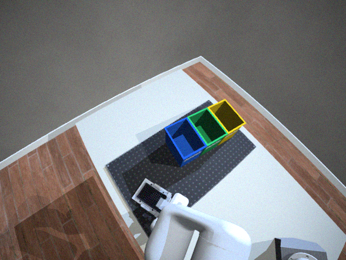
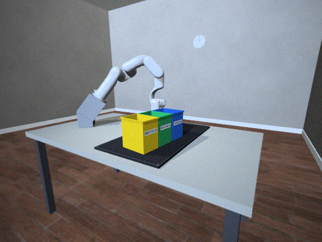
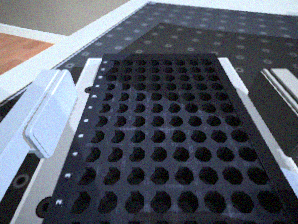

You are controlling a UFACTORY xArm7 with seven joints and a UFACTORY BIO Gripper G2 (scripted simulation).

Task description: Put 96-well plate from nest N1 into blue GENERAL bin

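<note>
The dark 96-well plate [image 1: 150, 195] [image 3: 167, 127] sits flat in the white plate nest [image 1: 139, 189] [image 3: 91, 70]. My gripper [image 3: 167, 107] is open above the plate, with one finger off each long side. In the wrist view a gap shows between each finger and the plate, and the right finger is partly cut off by the frame edge. In the top view the arm hides most of the gripper; in the exterior view the bins hide it. The blue bin [image 1: 183, 144] [image 2: 177, 134] stands upright and looks empty; its label is too blurred to read.
The green bin [image 1: 209, 129] [image 2: 165, 137] and the yellow bin [image 1: 228, 116] [image 2: 133, 134] stand upright in a row beside the blue one. All stand on the dark perforated board [image 1: 235, 150] [image 2: 164, 159]. The blue bin is nearest the nest. The arm [image 1: 206, 232] [image 2: 153, 67] reaches over the table.
</note>
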